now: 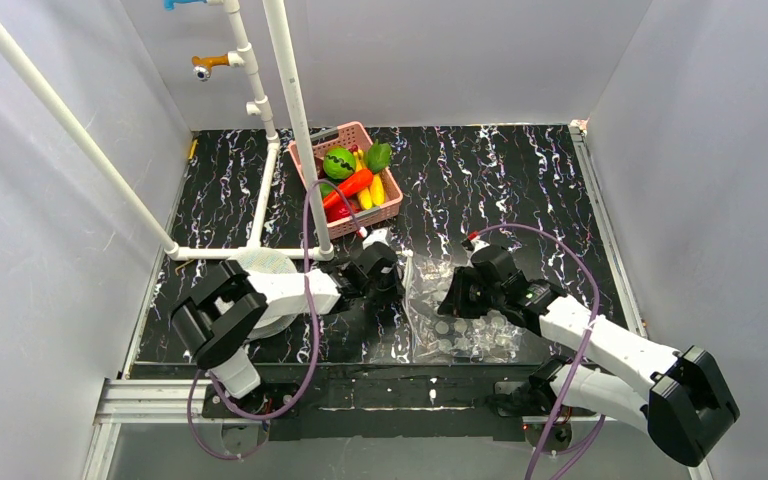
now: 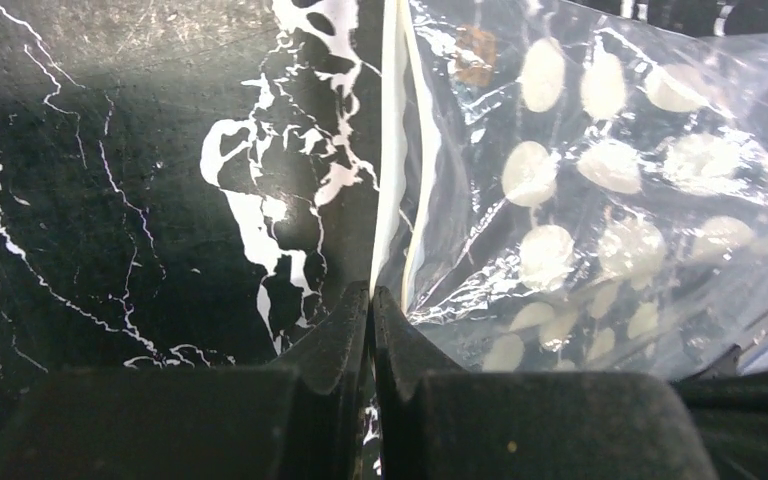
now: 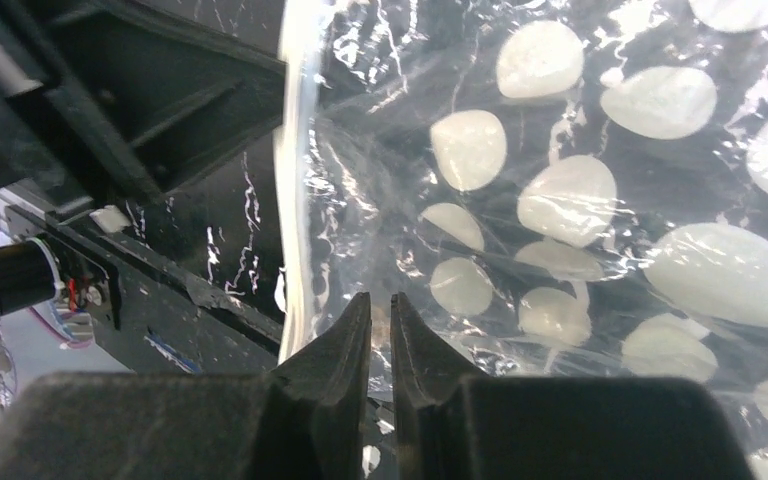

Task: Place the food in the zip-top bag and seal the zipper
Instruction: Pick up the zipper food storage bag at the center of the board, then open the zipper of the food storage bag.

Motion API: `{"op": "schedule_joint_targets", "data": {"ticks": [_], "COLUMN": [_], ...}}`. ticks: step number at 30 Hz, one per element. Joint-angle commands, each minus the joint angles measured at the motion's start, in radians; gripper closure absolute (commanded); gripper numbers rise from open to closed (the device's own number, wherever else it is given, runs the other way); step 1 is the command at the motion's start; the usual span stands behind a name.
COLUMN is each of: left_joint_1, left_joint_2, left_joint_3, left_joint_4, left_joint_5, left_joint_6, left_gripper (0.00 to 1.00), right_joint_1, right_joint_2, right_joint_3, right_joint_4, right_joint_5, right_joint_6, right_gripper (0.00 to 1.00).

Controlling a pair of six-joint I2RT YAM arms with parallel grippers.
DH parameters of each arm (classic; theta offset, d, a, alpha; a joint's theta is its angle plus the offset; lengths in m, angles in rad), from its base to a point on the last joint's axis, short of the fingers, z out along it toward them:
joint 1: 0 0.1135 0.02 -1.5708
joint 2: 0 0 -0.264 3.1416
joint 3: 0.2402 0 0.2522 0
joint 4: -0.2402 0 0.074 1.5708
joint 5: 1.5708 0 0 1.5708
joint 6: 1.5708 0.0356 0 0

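Note:
The zip-top bag lies flat on the black marbled table, clear with pale oval spots. Its zipper is a whitish strip along the bag's left edge, also in the right wrist view. My left gripper is shut on that zipper edge. My right gripper is over the bag just inside the zipper, jaws nearly together above the plastic film. The food sits in the pink basket: a green round piece, a carrot, a banana. I see no food in the bag.
A white pipe frame stands on the table's left half, with one upright pipe just in front of the basket. A white round disc lies under the left arm. Grey walls close in three sides.

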Motion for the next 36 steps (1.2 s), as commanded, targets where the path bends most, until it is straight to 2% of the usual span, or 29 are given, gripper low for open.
{"op": "schedule_joint_targets", "data": {"ticks": [1,3,6,8,12,14,20,29,36], "left_joint_1": [-0.011,-0.011,-0.011,-0.013,-0.02,-0.026,-0.036,-0.046,-0.046], "left_joint_2": [-0.15,-0.213,-0.293,-0.338,-0.416,-0.453,-0.515,-0.533,-0.571], "left_joint_3": [-0.057,-0.053,-0.062,-0.064,-0.072,-0.066,-0.064,-0.074,-0.068], "left_joint_4": [0.173,0.145,0.125,0.095,0.041,0.009,-0.031,-0.05,-0.084], "left_joint_5": [-0.01,0.002,0.053,0.073,0.064,0.04,0.018,0.012,-0.018], "left_joint_6": [0.067,0.084,0.075,0.032,-0.041,-0.056,-0.078,-0.108,-0.106], "left_gripper": [1.0,1.0,1.0,1.0,1.0,1.0,1.0,1.0,1.0], "right_joint_1": [-0.004,0.001,0.054,0.11,0.214,0.261,0.362,0.405,0.446], "right_joint_2": [-0.019,-0.037,-0.052,-0.049,0.008,0.055,0.195,0.429,0.578], "right_joint_3": [0.076,0.127,0.236,0.312,0.471,0.568,0.777,0.997,1.031], "right_joint_4": [-0.08,-0.162,-0.274,-0.327,-0.431,-0.527,-0.655,-0.789,-0.929], "right_joint_5": [0.019,0.042,0.097,0.152,0.273,0.407,0.643,0.777,0.823], "right_joint_6": [-0.051,-0.077,-0.105,-0.104,-0.034,0.038,0.168,0.191,0.278], "right_gripper": [0.79,0.75,0.6,0.53,0.48,0.45,0.41,0.41,0.42]}}
